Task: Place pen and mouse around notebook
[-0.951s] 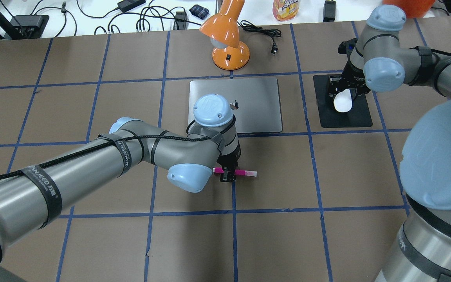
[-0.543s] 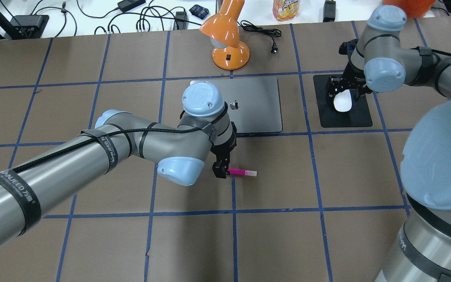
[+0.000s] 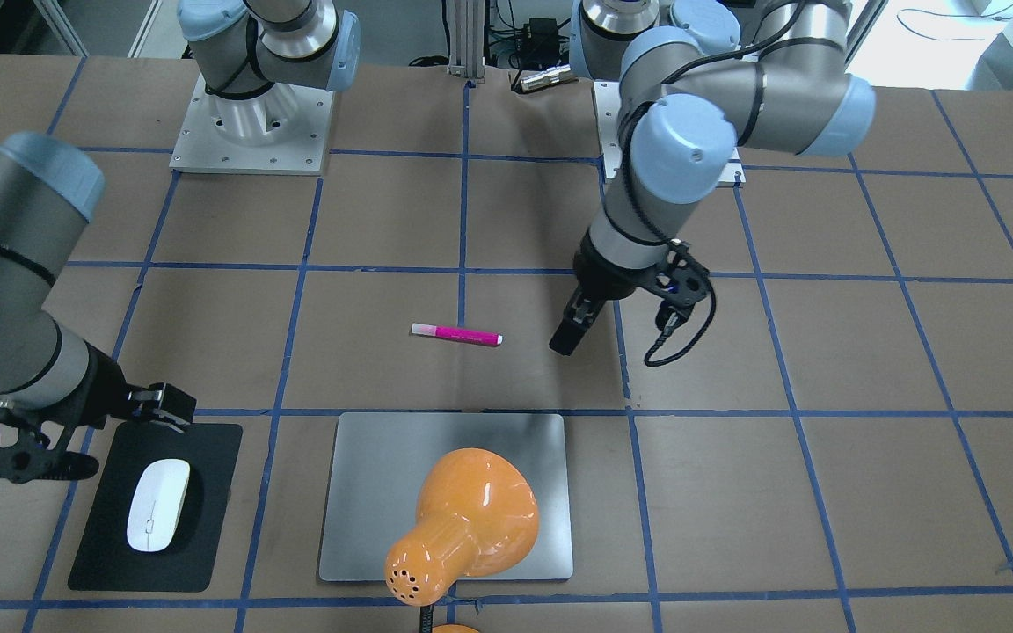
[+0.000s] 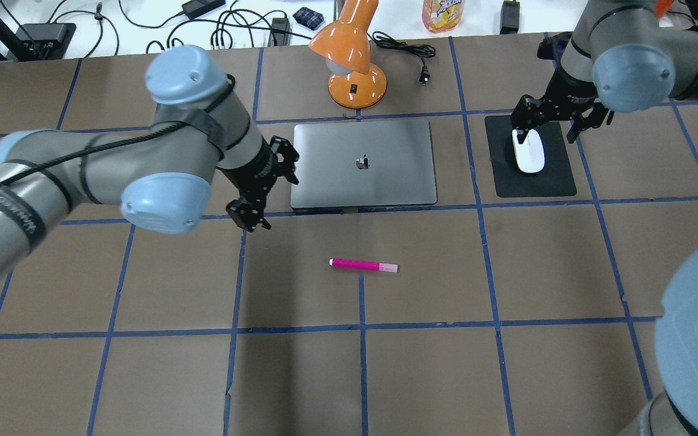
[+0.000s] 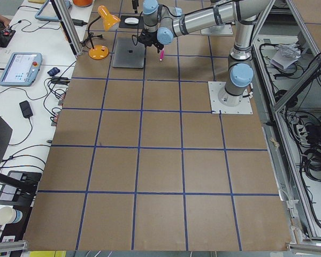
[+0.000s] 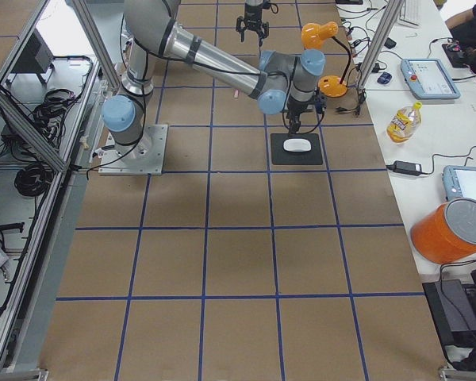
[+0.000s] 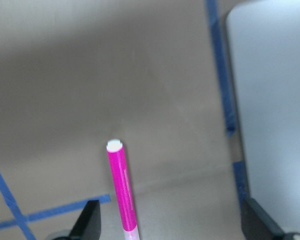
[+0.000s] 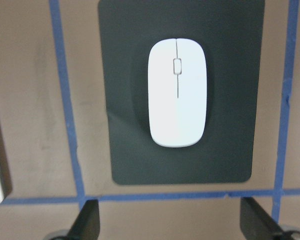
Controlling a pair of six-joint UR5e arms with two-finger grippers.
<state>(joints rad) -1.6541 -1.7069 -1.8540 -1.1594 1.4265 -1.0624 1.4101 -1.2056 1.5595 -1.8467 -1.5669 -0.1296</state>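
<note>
1. Counter (image 4: 446, 375): brown, gridded with blue tape.
2. Notebook (image 4: 363, 163): silver slab, upper centre of the overhead view. We judge it heavy and rigid, the fixed reference.
3. Orange lamp (image 4: 355, 60): above the notebook, just clear of its top edge.
4. Black mat (image 4: 558, 181): upper right, beside the notebook.
5. Mouse (image 4: 529, 156): lies on the mat. We judge it light, hard and glossy, so slippery, and best taken across its narrow flanks. The right gripper (image 4: 552, 127) hangs over it, fingers apart and empty.
6. Pen (image 4: 364, 265): lies flat at frame centre, below the notebook and apart from it. We judge it light, stiff and prone to roll, and best pinched mid-barrel. The left gripper (image 4: 252, 218) is left of it, fingers spread and empty.
</note>
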